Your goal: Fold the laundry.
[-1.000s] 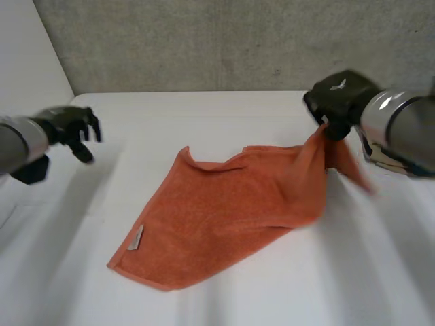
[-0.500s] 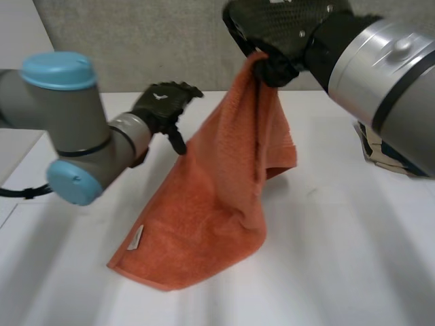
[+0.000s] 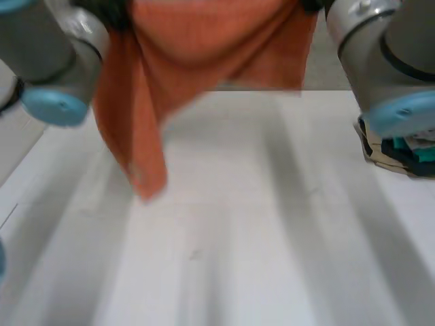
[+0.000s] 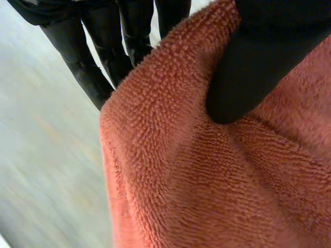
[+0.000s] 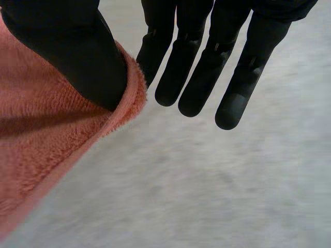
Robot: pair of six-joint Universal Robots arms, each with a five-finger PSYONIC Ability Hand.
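Note:
An orange terry towel (image 3: 197,34) hangs in the air above the white table (image 3: 272,238), stretched between my two raised arms, with one long corner dangling at the left side (image 3: 146,176). In the left wrist view my left hand (image 4: 103,51) pinches the towel (image 4: 207,181) at an upper edge, its thumb (image 4: 248,67) pressed into the pile and the fingers behind the cloth. My right hand (image 5: 207,62) holds the towel's (image 5: 46,144) hemmed edge under its thumb (image 5: 77,57), while its other fingers stay straight beside the cloth.
A small stack of folded teal and beige items (image 3: 401,146) lies at the table's right edge. A grey wall stands behind the table.
The left hand came in from the left and closed on the towel's far edge. Both arms then lifted the towel clear of the table, up toward the camera.

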